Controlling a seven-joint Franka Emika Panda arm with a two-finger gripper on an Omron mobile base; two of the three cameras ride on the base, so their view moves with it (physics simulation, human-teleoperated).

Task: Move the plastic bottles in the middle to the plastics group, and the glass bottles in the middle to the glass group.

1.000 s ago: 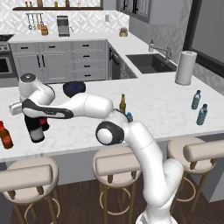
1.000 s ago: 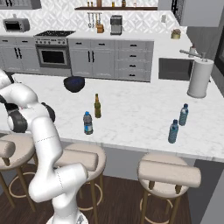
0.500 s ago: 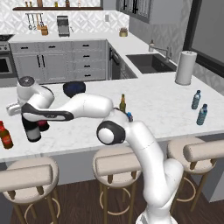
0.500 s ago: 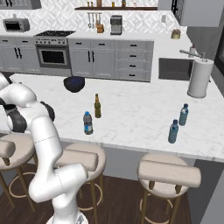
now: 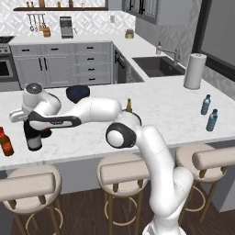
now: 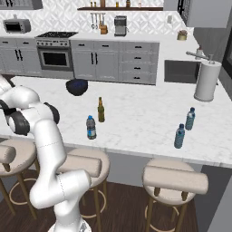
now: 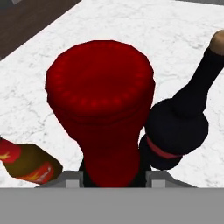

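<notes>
Hand view looks straight down the red foil top of the wine bottle (image 7: 101, 100), and the two jaws sit tight on its neck, one on each side, so the gripper (image 7: 113, 176) is clamped on the wine bottle. The squat dark bottle (image 7: 181, 116) with the red band stands just beside the wine bottle, so close that they may be touching, though it is hard to tell from this angle. The small orange-red bottle (image 7: 27, 162) is near the wine bottle on its other side. From the left base view, the wine bottle (image 5: 33, 137) stands upright by the front edge of the white counter (image 5: 165, 110), with the small orange-red bottle (image 5: 5, 141) near it, so it looks like the wine bottle is now at the glass group. The good way to finish this step is to make sure the wine bottle's bottom rests flat on the counter, then let the jaws come apart slowly and lift the hand straight up, so the tall bottle does not tip into the squat one. Well away from the wine bottle, toward the middle of the counter, the amber beer bottle (image 6: 101, 110) and the small water bottle (image 6: 91, 127) stand close together and wait their turn. The two water bottles (image 6: 185, 128) of the plastics group stand much farther off, near the paper towel roll (image 6: 206, 80).
</notes>
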